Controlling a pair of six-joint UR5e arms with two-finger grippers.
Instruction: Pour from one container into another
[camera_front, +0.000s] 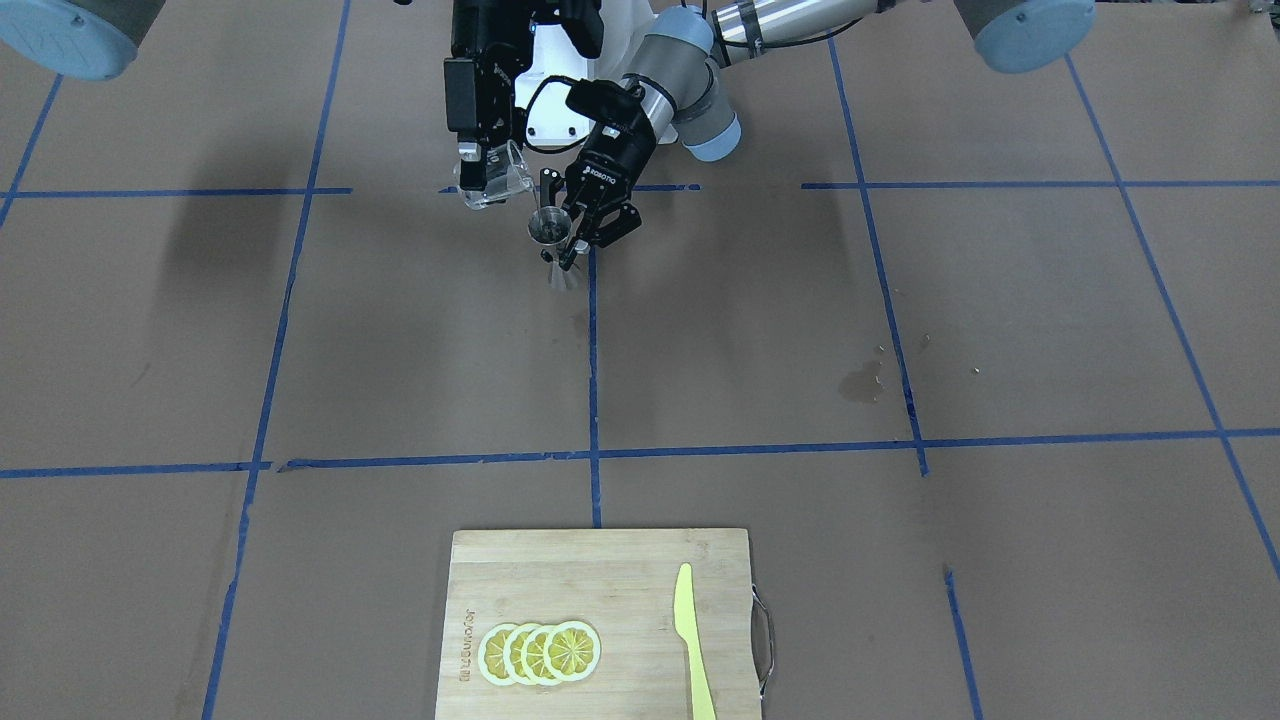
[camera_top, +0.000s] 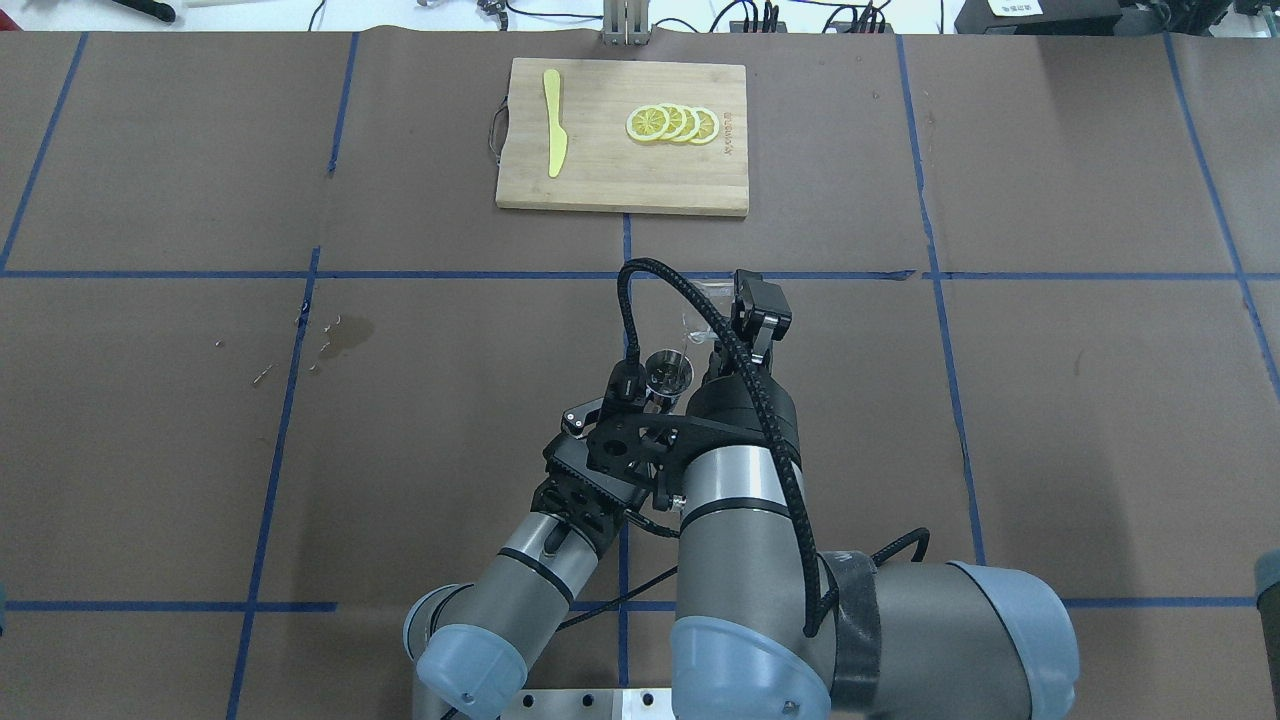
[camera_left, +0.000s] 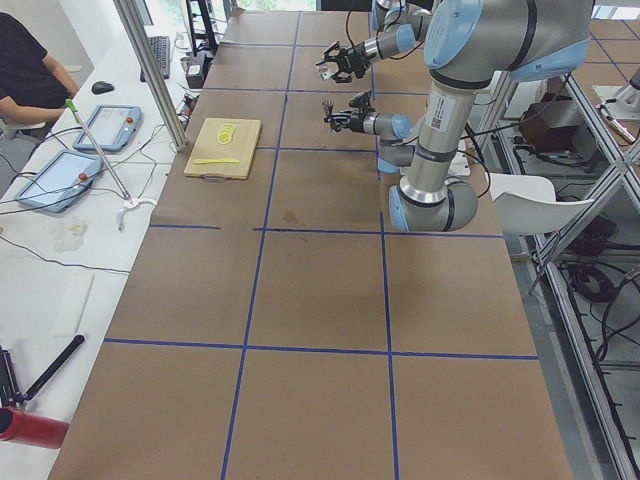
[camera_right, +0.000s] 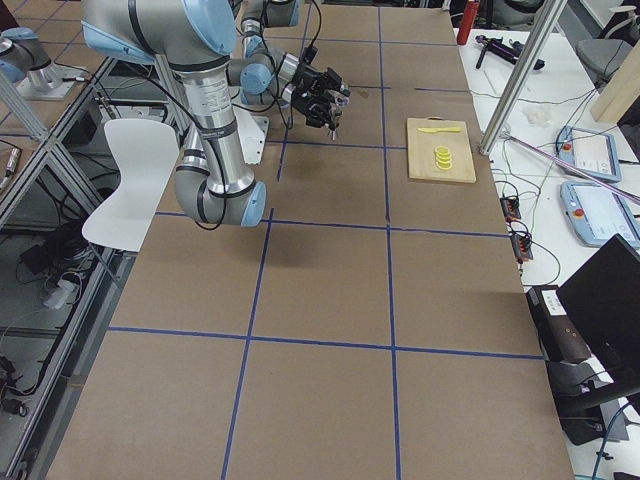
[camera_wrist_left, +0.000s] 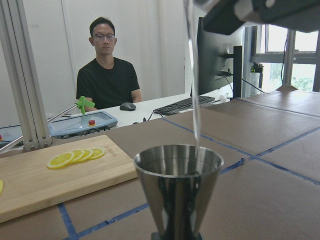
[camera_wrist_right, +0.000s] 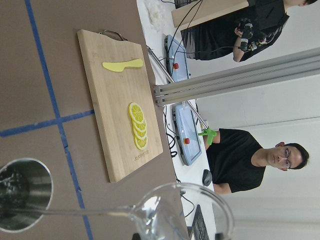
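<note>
My left gripper (camera_front: 563, 248) is shut on the waist of the silver hourglass jigger (camera_front: 549, 228), holding it upright above the table near the robot's base. Just beside and above it, my right gripper (camera_front: 484, 168) is shut on the clear glass cup (camera_front: 500, 182), which is tilted with its lip toward the jigger. In the left wrist view a thin clear stream (camera_wrist_left: 193, 75) falls into the jigger (camera_wrist_left: 178, 187). The right wrist view shows the cup's rim (camera_wrist_right: 186, 212) and the jigger's mouth (camera_wrist_right: 22, 195). From overhead, the jigger (camera_top: 668, 372) shows, while the cup (camera_top: 700, 325) is half hidden by the right arm.
A wooden cutting board (camera_front: 600, 590) with lemon slices (camera_front: 540, 652) and a yellow knife (camera_front: 692, 640) lies at the table's far edge from the robot. A wet stain (camera_front: 862, 382) marks the brown paper. A person (camera_wrist_left: 107, 75) sits beyond the table at a desk with tablets.
</note>
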